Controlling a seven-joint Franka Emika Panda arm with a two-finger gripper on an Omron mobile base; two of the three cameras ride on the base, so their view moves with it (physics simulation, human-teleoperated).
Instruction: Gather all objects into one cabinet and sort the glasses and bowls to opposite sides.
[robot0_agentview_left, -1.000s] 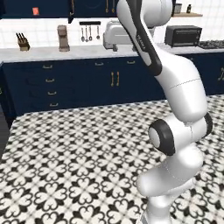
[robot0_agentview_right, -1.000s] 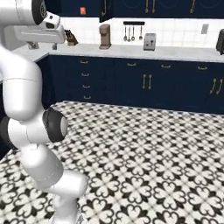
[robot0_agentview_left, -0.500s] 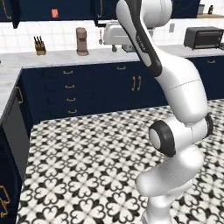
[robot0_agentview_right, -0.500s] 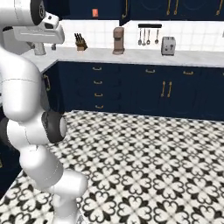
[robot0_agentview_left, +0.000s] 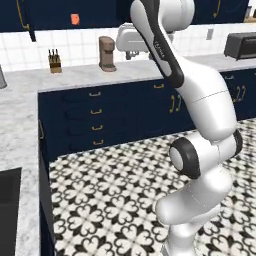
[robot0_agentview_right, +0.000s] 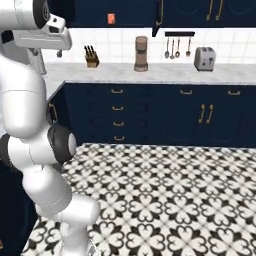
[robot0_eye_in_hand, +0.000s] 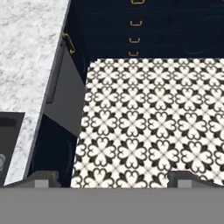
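cup: orange-red cup (robot0_agentview_left: 75, 19) is sitting small and seemingly upright against the dark interior | cabinet: dark navy cabinet (robot0_agentview_left: 52, 14) is hanging above the desk (robot0_agentview_left: 75, 75), its door with the curved brass-orange handle (robot0_agentview_left: 20, 12) standing open

A brown coffee machine (robot0_agentview_left: 106, 53) and a knife block (robot0_agentview_left: 54, 61) stand on the grey counter (robot0_agentview_left: 75, 75), above navy drawers (robot0_agentview_left: 95, 120). The floor (robot0_agentview_left: 110, 200) is patterned.

Glossy white rounded arm segments (robot0_agentview_left: 207, 107), dark grey joint caps, black band along the forearm.
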